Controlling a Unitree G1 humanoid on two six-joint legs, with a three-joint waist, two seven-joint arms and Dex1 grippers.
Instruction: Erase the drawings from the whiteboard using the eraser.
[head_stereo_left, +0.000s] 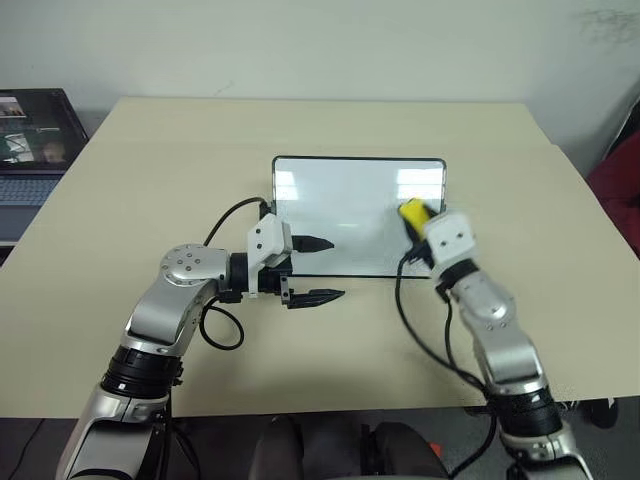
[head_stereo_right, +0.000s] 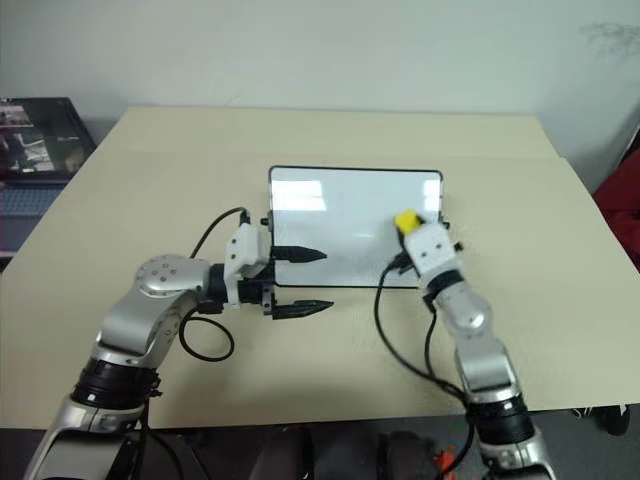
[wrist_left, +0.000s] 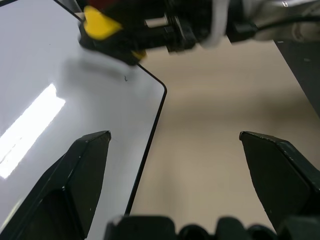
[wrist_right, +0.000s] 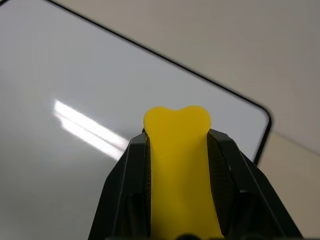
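right gripper (wrist_right: 177, 165) clamps eraser (wrist_right: 177, 150) | left gripper (head_stereo_left: 318, 270) apart | whiteboard (head_stereo_left: 340, 205) marks barely discernible

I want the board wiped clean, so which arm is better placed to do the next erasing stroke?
The right. Its tool is shut on the yellow eraser over the whiteboard, close to a small mark. The left tool is open and holds nothing at the board's near edge.

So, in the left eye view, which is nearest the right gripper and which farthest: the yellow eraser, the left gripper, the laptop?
1. Eraser: held in the right gripper, over the whiteboard's right side.
2. Left gripper: at the board's left near corner.
3. Laptop: beyond the table's far left edge.
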